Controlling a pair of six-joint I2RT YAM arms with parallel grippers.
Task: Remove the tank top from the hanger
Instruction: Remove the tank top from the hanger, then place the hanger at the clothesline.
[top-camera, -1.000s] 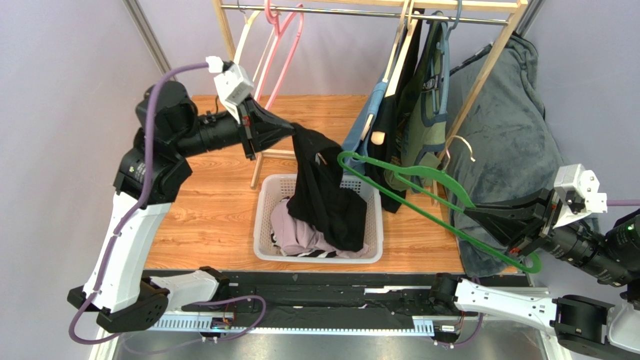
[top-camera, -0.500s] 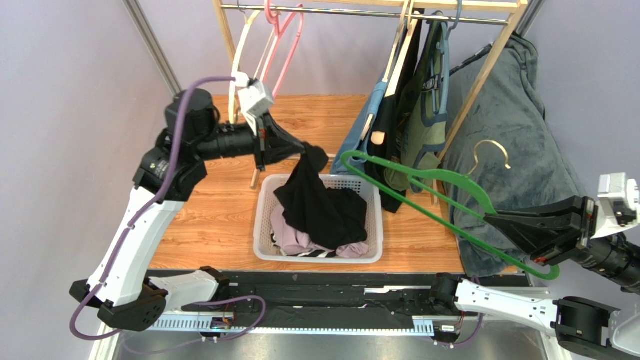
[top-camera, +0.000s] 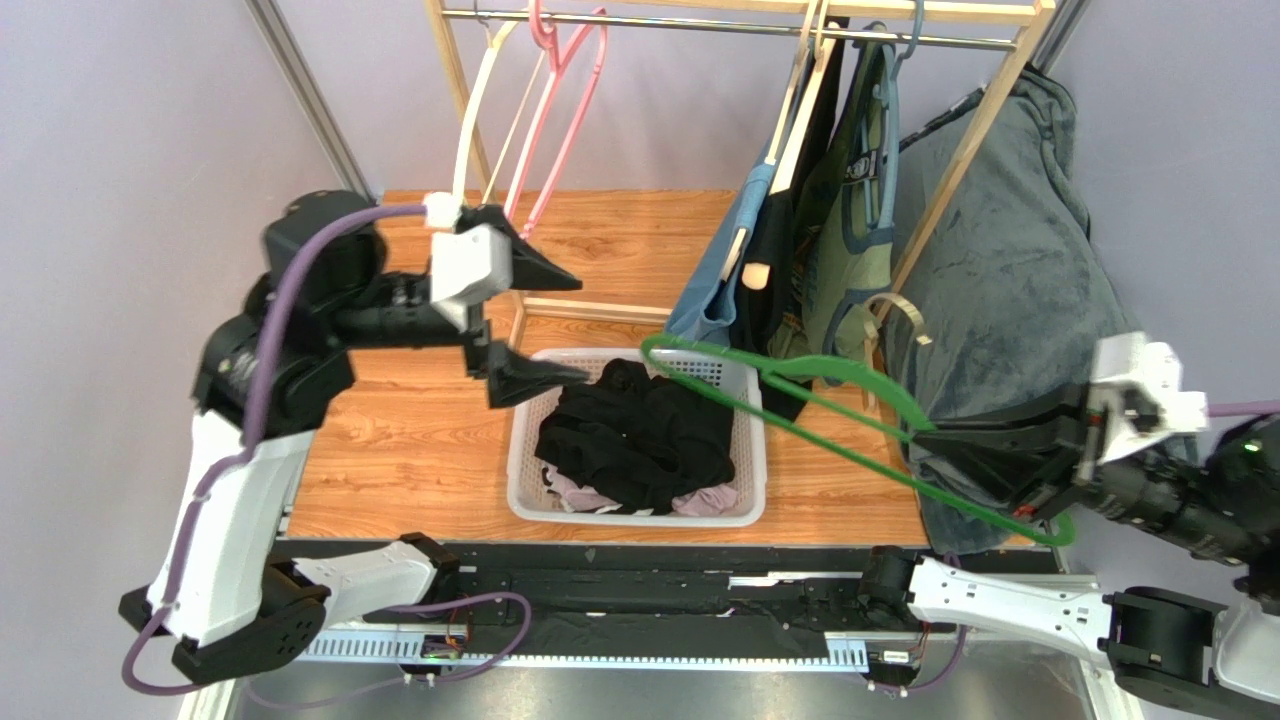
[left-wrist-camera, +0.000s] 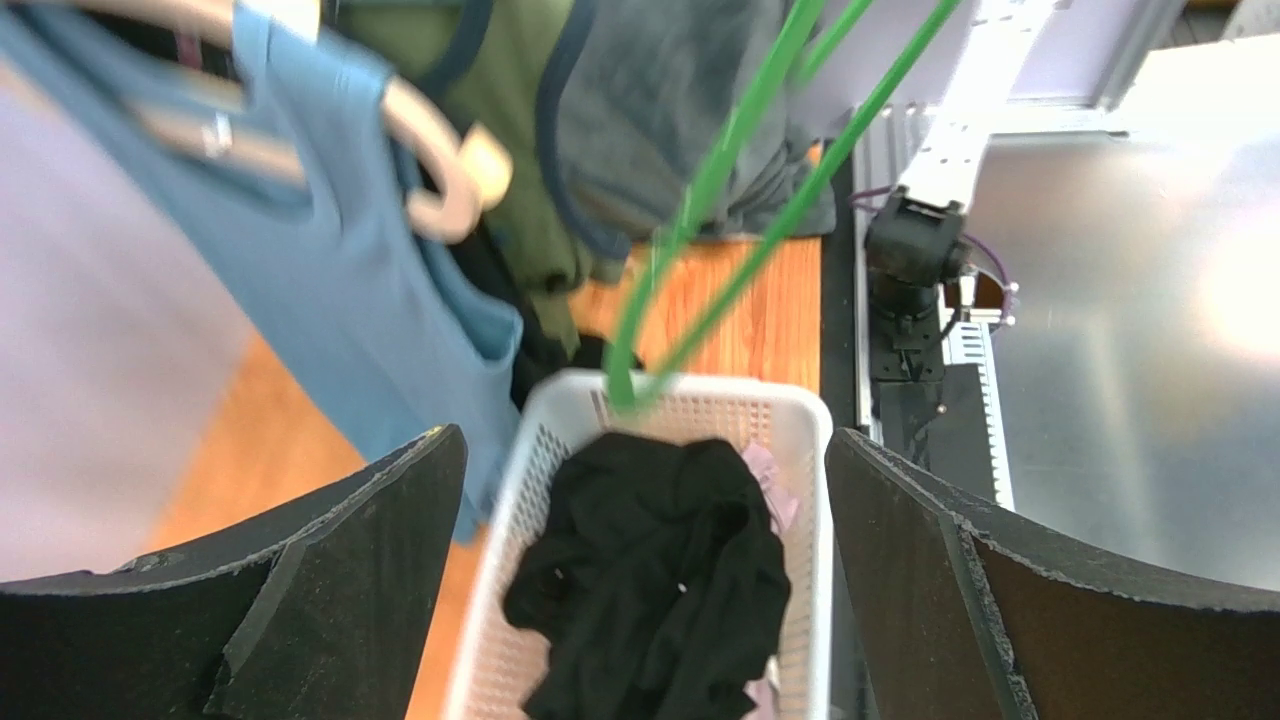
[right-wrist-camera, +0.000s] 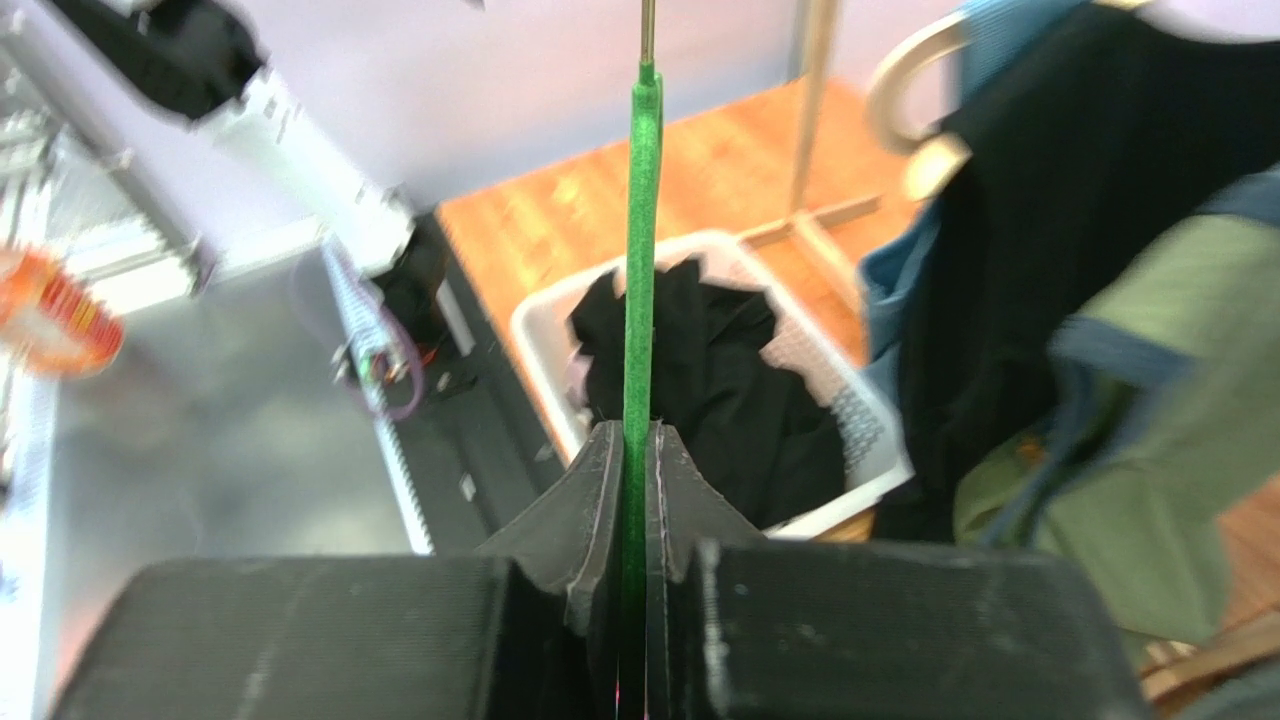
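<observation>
Top external: L gripper (top-camera: 580, 333) released, R gripper (top-camera: 935, 446) clamps hanger (top-camera: 836, 374), tank top (top-camera: 643, 434) in basket (top-camera: 522, 458).

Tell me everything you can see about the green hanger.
The green hanger is thin and plastic-looking, with a broader shoulder and a slim lower bar. It is bare. The right gripper clamps its shoulder near the middle, jaws shut, holding it in the air with its far end near the back rim of the white basket.
</observation>
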